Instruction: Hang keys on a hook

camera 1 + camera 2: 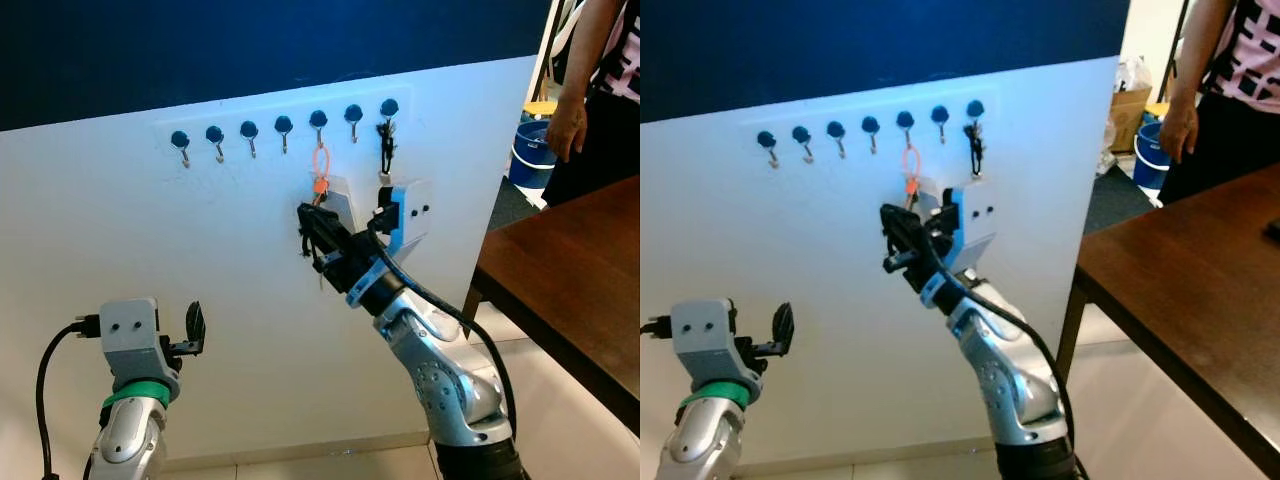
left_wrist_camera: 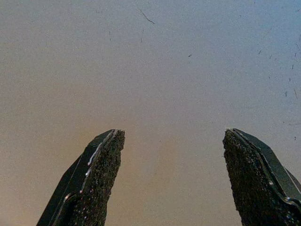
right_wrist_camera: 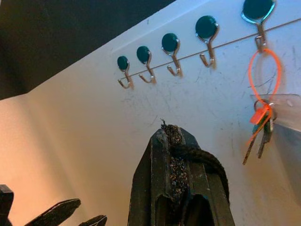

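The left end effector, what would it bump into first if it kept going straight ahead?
Most likely the white wall. The left end effector points at bare wall with its fingers apart, though how far away is unclear.

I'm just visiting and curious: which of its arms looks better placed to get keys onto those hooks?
The right. Its gripper is raised to the hook row, beside the orange-looped keys, shut on a black cord. The left gripper hangs low, open.

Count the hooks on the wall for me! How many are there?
7, in one row on the white wall: hooks from left to right. The fifth holds the orange loop with keys; the seventh holds something black.
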{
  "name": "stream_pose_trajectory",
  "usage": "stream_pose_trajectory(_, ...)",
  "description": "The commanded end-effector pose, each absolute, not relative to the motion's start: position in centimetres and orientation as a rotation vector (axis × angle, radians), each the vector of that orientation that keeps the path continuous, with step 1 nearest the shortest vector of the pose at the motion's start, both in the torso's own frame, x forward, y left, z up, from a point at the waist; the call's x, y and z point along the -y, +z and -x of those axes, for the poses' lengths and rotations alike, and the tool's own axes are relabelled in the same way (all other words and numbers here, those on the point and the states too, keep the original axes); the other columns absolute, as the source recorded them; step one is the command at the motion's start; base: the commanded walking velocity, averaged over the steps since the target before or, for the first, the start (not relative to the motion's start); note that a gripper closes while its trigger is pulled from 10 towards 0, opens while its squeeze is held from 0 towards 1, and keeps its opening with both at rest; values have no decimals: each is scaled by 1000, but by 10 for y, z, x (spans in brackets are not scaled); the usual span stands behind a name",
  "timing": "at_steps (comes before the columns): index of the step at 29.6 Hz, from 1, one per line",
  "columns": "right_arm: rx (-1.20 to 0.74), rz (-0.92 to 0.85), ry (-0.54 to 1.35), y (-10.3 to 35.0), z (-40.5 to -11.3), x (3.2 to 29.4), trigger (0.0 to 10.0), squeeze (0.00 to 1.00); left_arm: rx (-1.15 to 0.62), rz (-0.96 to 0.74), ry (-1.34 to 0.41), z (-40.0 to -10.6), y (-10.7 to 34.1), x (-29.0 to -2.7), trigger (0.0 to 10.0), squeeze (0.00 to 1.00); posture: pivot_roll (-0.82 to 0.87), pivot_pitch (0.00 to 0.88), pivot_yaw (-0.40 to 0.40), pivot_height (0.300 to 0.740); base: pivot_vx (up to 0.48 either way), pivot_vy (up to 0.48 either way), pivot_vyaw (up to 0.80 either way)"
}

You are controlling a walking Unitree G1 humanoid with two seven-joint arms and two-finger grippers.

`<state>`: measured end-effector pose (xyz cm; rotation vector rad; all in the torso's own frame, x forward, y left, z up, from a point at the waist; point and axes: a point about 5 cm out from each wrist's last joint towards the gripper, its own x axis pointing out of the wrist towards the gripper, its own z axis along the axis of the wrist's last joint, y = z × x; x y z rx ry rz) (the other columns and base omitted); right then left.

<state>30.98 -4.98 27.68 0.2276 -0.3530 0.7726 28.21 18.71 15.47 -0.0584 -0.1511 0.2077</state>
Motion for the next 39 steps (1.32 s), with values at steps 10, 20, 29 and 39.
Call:
stream_pose_trajectory(10,-436,307,699,158,-309,87,10000,0,100,27,188,-274,145,-190,10000,0,-250,95,212,740,0,0,0)
stream_pose_trajectory(20,-564,540,675,149,-306,127,10000,0,80,28,133,-276,143,-183,10000,0,-249,101,221,740,0,0,0)
stream_pose_trajectory(29,-703,622,920,148,-278,128,10000,0,65,24,111,-274,141,-182,10000,0,-243,101,223,740,0,0,0)
stream_pose_trajectory(39,-674,646,936,156,-279,133,10000,0,58,23,86,-274,141,-181,10000,0,-241,102,229,740,0,0,0)
